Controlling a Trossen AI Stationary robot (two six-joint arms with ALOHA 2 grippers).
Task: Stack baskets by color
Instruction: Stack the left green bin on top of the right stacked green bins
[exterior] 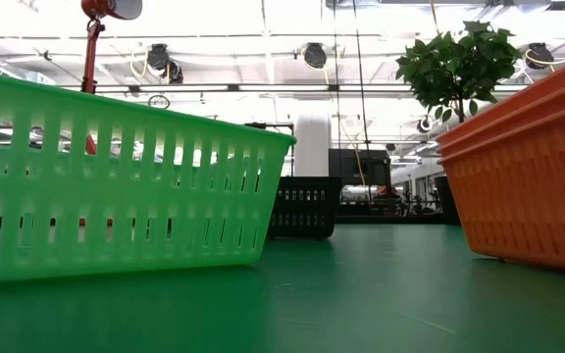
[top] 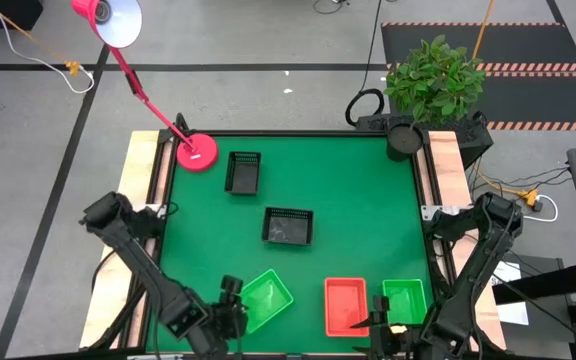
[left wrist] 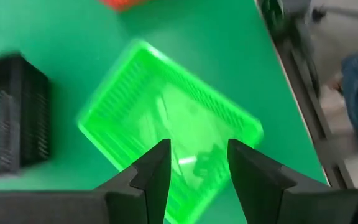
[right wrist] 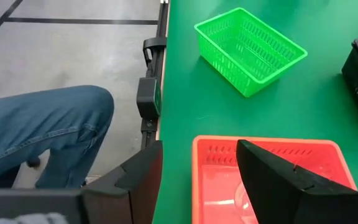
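Note:
Six baskets rest bottom-down on the green table. Two black baskets (top: pixel 243 172) (top: pixel 288 226) sit mid-table, one green basket (top: pixel 268 300) near the front left, a stack of two red baskets (top: pixel 346 305) and a second green basket (top: pixel 404 298) at the front right. My left gripper (left wrist: pixel 197 162) hangs open above the front-left green basket (left wrist: pixel 166 124), at its left end (top: pixel 230 297). My right gripper (right wrist: pixel 199 168) stands open above the red stack's (right wrist: pixel 272 180) near end (top: pixel 379 320). Neither gripper shows in the low view.
A pink lamp base (top: pixel 196 152) stands at the far left corner and a potted plant (top: pixel 433 80) at the far right. A person's leg in jeans (right wrist: pixel 42 130) is beside the table's near edge. Bare mat lies between the black baskets and the front row.

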